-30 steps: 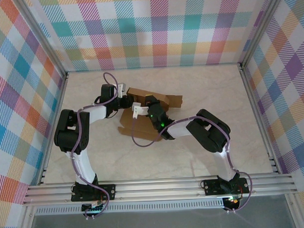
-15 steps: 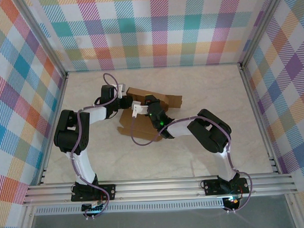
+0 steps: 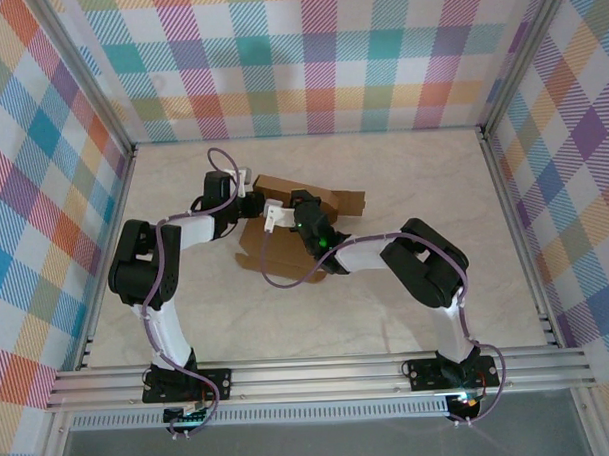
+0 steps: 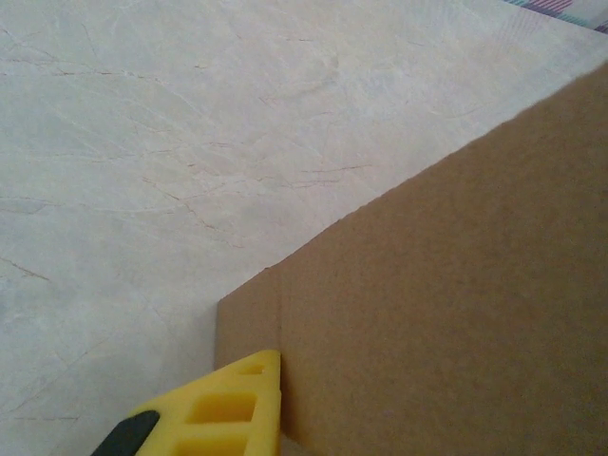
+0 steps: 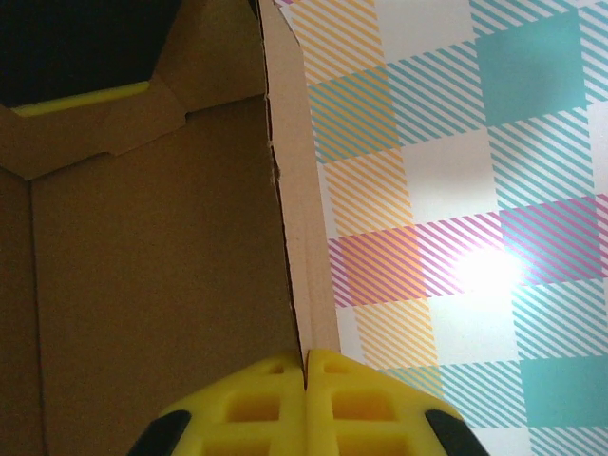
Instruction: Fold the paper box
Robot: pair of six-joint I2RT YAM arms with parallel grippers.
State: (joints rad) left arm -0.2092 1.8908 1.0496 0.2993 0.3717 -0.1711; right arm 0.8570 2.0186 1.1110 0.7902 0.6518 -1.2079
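- paper box (image 3: 344, 200): brown cardboard, part-folded, mid desk (image 3: 402, 165) toward far side, w/ both arms' tips on it.
- R fingers (image 5: 256, 408): pinched tight on box's thin upright wall, its edge running btwn them; box interior on their left.
- L fingers (image 4: 223, 413): at box's left end, one yellow finger against a cardboard panel; other hidden, so can't tell if gripping.
- plaid wall (image 5: 475, 190) beyond the box.
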